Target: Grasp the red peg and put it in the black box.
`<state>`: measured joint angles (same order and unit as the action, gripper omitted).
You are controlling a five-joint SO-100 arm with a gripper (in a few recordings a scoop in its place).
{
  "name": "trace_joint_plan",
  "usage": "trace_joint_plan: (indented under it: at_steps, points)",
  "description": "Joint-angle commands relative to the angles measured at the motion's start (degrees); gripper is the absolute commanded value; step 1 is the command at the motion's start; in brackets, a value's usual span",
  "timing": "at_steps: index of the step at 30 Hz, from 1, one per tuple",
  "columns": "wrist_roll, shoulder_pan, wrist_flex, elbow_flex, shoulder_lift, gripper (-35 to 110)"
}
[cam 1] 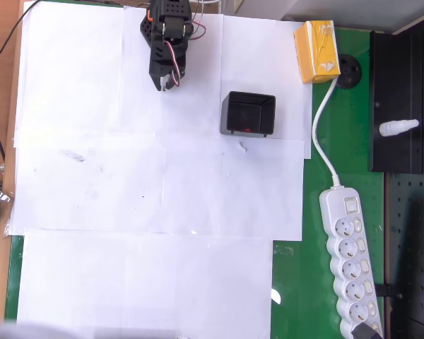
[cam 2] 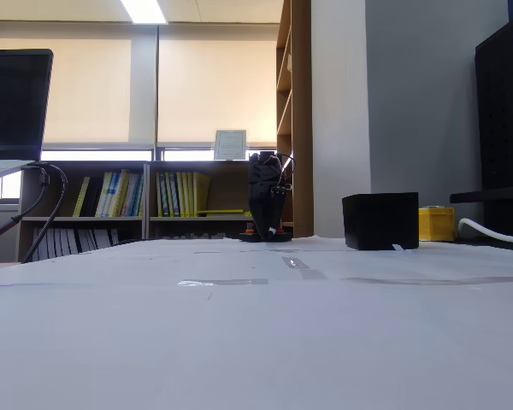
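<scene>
The black box (cam 1: 232, 113) stands open-topped on the white paper right of centre, and it shows as a dark cube (cam 2: 380, 220) in the fixed view. A small red peg (cam 1: 249, 130) lies inside the box on its floor, near the front wall. My black arm is folded at the back of the table. Its gripper (cam 1: 166, 82) points down toward the paper, left of the box and well apart from it, with the fingers together and nothing between them. The fixed view shows the arm (cam 2: 265, 203) upright, left of the box.
A yellow carton (cam 1: 316, 51) stands behind and right of the box. A white power strip (cam 1: 350, 261) and its cable lie on the green mat at the right. A large black panel with a white bottle (cam 1: 398, 127) sits at the far right.
</scene>
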<state>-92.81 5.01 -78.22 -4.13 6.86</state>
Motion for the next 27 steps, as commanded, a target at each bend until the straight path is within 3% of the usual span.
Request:
trace_joint_plan:
  at_steps: [1,27]
  points:
    - [0.97,-0.7,-3.52,5.54,6.15,0]
    - [5.54,-3.96,-3.25,7.56,6.24,0]
